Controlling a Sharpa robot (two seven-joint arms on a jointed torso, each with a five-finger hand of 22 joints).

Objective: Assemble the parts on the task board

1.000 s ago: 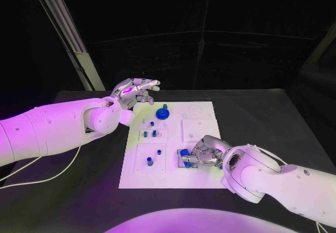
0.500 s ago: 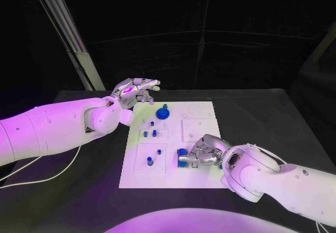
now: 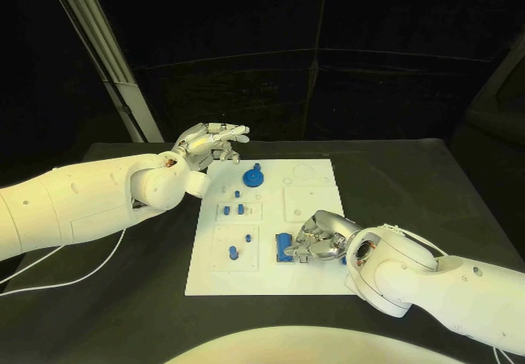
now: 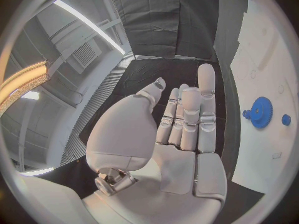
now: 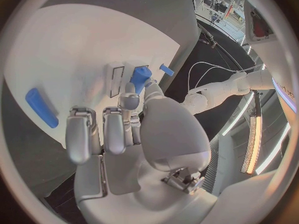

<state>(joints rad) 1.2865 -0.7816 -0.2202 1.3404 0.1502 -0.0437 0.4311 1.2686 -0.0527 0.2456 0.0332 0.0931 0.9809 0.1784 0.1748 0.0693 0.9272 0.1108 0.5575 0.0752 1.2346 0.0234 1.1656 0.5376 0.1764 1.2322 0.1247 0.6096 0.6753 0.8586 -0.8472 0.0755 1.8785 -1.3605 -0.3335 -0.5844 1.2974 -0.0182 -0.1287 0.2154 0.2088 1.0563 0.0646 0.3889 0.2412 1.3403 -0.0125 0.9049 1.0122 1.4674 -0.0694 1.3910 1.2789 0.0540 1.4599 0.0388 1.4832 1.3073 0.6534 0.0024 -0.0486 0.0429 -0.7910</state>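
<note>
The white task board [image 3: 254, 279] lies mid-table. My right hand [image 3: 319, 238] is over its near right part, fingers curled in. A fingertip touches a small blue part [image 5: 140, 77] at a slot in the board [image 5: 74, 45]; that blue part [image 3: 287, 243] sits at the hand's left side. My left hand [image 3: 210, 142] hangs raised beyond the board's far left corner, fingers spread and holding nothing; its palm [image 4: 181, 134] is bare. A blue gear [image 3: 254, 178] stands on the board's far part, also the gear [image 4: 260, 112] beside the left hand.
Small blue pegs [image 3: 233, 208] stand in the board's middle left block, and more pegs [image 3: 234, 250] in the near left block. A loose blue bar [image 5: 42, 107] lies on the board by the right fingers. White cables [image 3: 66, 280] trail over the black table at the left.
My right hand has crept slightly left and nearer with the blue part at its fingertips. The left hand has stayed where it was.
</note>
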